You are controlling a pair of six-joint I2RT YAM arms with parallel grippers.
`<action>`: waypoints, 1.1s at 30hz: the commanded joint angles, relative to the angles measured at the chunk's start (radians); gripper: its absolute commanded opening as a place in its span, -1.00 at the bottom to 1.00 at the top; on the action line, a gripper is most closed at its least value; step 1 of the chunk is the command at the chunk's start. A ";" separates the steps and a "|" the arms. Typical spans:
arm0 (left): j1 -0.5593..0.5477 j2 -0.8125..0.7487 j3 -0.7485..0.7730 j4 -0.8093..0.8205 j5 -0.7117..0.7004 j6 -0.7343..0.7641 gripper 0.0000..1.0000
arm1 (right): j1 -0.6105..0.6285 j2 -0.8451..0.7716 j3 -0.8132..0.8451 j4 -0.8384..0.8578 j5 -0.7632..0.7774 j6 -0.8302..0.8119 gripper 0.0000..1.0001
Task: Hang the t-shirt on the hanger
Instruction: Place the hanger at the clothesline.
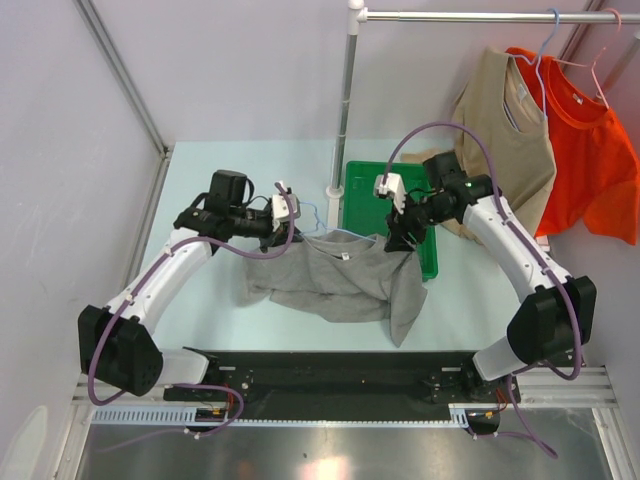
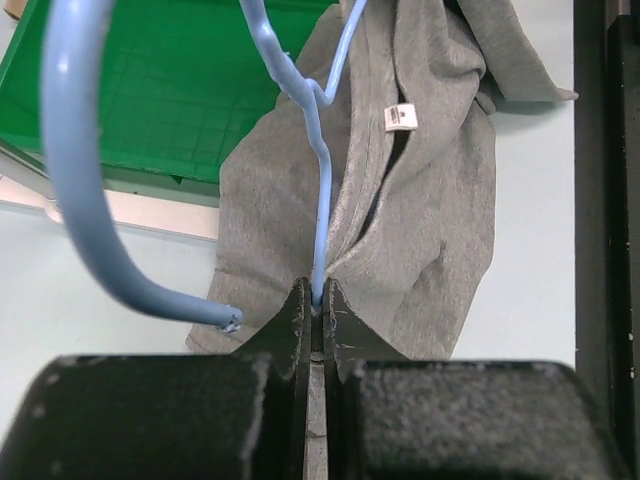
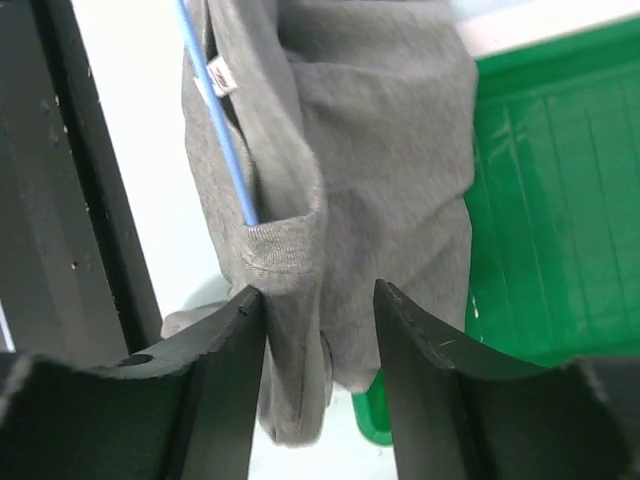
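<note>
T-shirt (image 3: 390, 150) edge inside half-open right hand (image 3: 317, 290) | left hand (image 2: 315, 297) clamped on hanger (image 2: 320, 200) wire

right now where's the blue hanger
The hanger is mid-table in the top view, just left of the green tray, its wire pinched in the left hand and one arm inside the neck of the grey t-shirt.

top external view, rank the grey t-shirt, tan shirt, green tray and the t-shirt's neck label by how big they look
1-2. grey t-shirt and tan shirt: too alike to rank, one crumpled, one hanging
3. green tray, partly covered
4. neck label, tiny
</note>
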 commanded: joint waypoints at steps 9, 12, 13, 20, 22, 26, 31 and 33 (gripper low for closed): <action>-0.036 -0.026 0.063 0.084 0.031 -0.048 -0.99 | 0.124 0.072 0.079 -0.007 -0.013 -0.060 -0.60; -0.043 -0.023 0.063 0.089 0.036 -0.054 -0.99 | 0.145 0.069 0.093 -0.004 -0.010 -0.051 -0.12; -0.045 -0.023 0.063 0.090 0.036 -0.054 -0.99 | 0.148 0.068 0.096 0.003 -0.011 -0.047 0.09; -0.056 -0.017 0.068 0.098 0.042 -0.062 -0.99 | 0.168 0.075 0.103 0.042 -0.004 -0.022 -0.51; -0.063 -0.015 0.072 0.096 0.041 -0.061 -0.99 | 0.179 0.078 0.108 0.065 -0.005 -0.004 -0.59; -0.076 -0.009 0.077 0.095 0.034 -0.071 -0.99 | 0.208 0.084 0.125 0.109 -0.007 0.041 -0.49; -0.092 -0.006 0.074 0.101 0.025 -0.082 -0.99 | 0.243 0.109 0.153 0.151 -0.007 0.070 -0.49; -0.092 -0.008 0.072 0.107 0.021 -0.090 -1.00 | 0.248 0.118 0.162 0.157 -0.008 0.078 -0.51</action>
